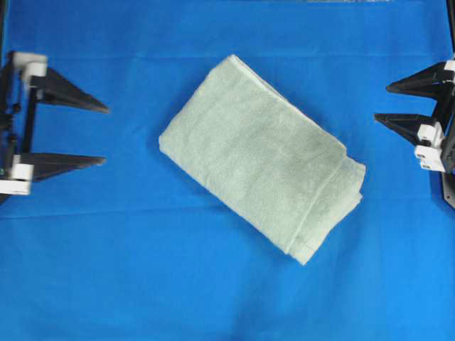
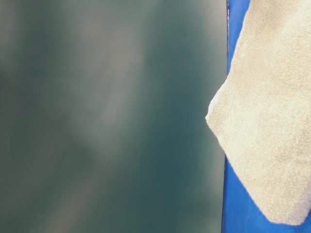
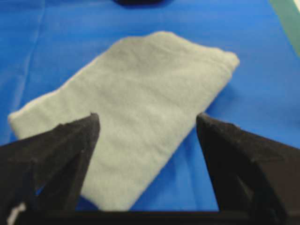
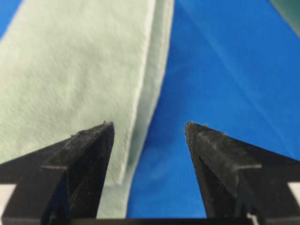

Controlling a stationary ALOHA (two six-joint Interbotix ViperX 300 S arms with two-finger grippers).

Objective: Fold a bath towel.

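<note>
Between your two grippers, left [image 1: 106, 135] and right [image 1: 380, 101], fingers wide apart and holding nothing, lies the folded towel [image 1: 259, 156].

Lab-type robot test bench, not a home. Work surface is covered edge to edge by a plain blue cloth [image 1: 227, 298]. Two black robot grippers, left [image 1: 106, 135] and right [image 1: 381, 102], are mounted at opposite sides. No furniture or household items are seen; a blurred dark panel [image 2: 112, 116] fills the table-level view.
</note>
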